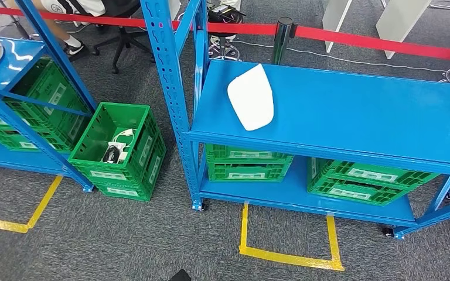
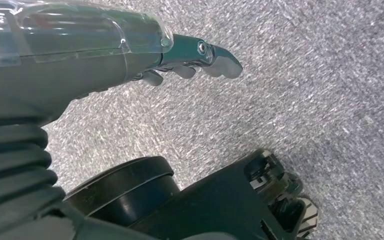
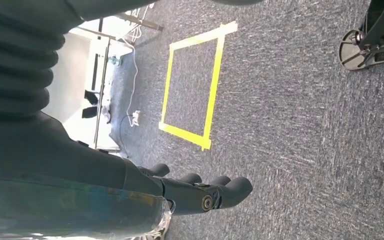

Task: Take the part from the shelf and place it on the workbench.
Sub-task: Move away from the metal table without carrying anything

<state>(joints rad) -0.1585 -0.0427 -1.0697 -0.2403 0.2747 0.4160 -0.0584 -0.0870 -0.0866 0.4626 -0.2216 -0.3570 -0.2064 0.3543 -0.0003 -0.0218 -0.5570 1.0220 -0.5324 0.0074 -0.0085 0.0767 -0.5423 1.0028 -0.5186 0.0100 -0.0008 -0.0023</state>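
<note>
Part (image 1: 251,97), white and flat, lies on top of blue shelf (image 1: 351,108) w/ nothing touching it, as left hand (image 2: 190,62) & right hand (image 3: 200,192) hang over carpet, fingers loosely extended, empty, probably pre-reach.

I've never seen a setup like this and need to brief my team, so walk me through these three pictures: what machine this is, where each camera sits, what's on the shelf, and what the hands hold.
This is a two-legged humanoid robot with two arms, each ending in a many-fingered hand. The head view looks forward and down at a blue shelf. On its top board lies a white part, the piece to be taken to the workbench. Green crates sit on the lower shelves and on the floor. The other two pictures come from cameras at the wrists, and both arms hang down. The left hand and the right hand hang over grey carpet, fingers loosely apart, holding nothing. The right wrist view also catches a yellow tape square on the floor.
</note>
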